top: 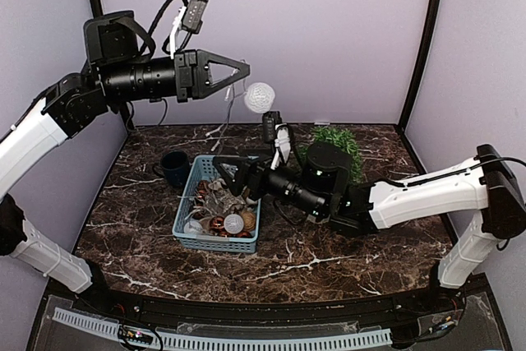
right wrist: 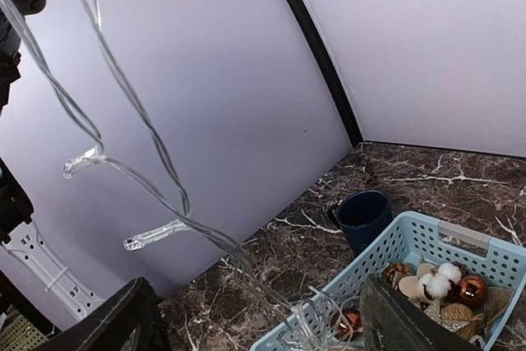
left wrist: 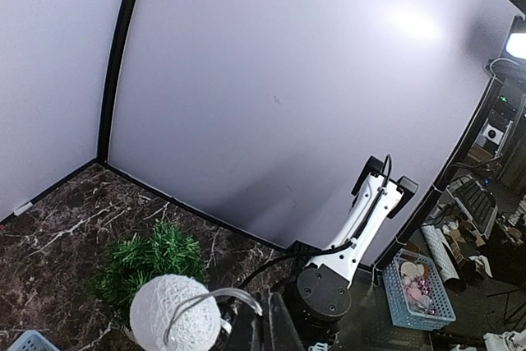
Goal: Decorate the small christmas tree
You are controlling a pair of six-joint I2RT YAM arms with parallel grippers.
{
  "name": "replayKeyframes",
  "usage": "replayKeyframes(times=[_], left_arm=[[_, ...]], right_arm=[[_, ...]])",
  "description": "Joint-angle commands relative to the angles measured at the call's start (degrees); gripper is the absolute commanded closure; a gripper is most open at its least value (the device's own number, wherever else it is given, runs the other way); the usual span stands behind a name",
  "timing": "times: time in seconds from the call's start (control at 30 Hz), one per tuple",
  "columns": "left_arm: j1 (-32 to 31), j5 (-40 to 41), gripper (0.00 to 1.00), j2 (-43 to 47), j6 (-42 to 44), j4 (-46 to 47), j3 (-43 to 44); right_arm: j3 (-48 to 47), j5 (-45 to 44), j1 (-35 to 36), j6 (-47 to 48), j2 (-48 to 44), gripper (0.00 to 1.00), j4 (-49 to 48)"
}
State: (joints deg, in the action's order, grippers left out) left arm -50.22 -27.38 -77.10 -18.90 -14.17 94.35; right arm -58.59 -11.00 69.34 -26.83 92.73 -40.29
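The left gripper's point(top: 243, 68) fingers are pressed together on a clear string of lights point(top: 223, 121). A white woven ball point(top: 260, 98) hangs on the string just below the tips. From there the forearm runs level and high above the table, back to an elbow near the left wall. The white upper link drops from the elbow toward the base.

The right gripper point(top: 227, 173) has its fingers point(right wrist: 115, 322) spread wide apart, high over the far end of the blue basket point(top: 187, 221). The string comes down between them, and I cannot tell whether it touches either one. This arm lies stretched out high across the table from the right, with its elbow near the right wall.

The small christmas tree point(top: 339, 140) stands at the back of the marble table point(top: 329, 256), right of centre. It is behind the right wrist and apart from the basket.

The top view alone shows most of both arms and the string's full drop into the basket. The left wrist view shows the ball close up against the tree's green needles, and a second basket point(left wrist: 415, 289) beyond the table's edge. The right wrist view shows two small bulbs point(right wrist: 152, 236) on the wire. It also shows copper baubles point(right wrist: 472, 287) and cotton puffs among the basket's ornaments, with a dark blue mug point(right wrist: 366, 215) just beside the basket.
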Motion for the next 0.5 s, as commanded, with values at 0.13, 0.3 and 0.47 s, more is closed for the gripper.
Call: replayKeyframes(times=[0.13,0.3,0.47], left_arm=[[-0.07,0.92,1.00,3.26,-0.13,2.57,-0.75],[-0.10,0.29,1.00,3.90,-0.37,3.46,-1.42],[-0.07,-0.89,1.00,3.51,-1.31,3.31,-1.57]], right_arm=[[-5.65,0.68,0.31,-0.18,4.09,0.13,-2.17],[-8.91,2.78,0.01,0.33,6.33,0.19,-0.88],[-13.17,4.82,-0.02,1.83,8.25,0.41,1.25]])
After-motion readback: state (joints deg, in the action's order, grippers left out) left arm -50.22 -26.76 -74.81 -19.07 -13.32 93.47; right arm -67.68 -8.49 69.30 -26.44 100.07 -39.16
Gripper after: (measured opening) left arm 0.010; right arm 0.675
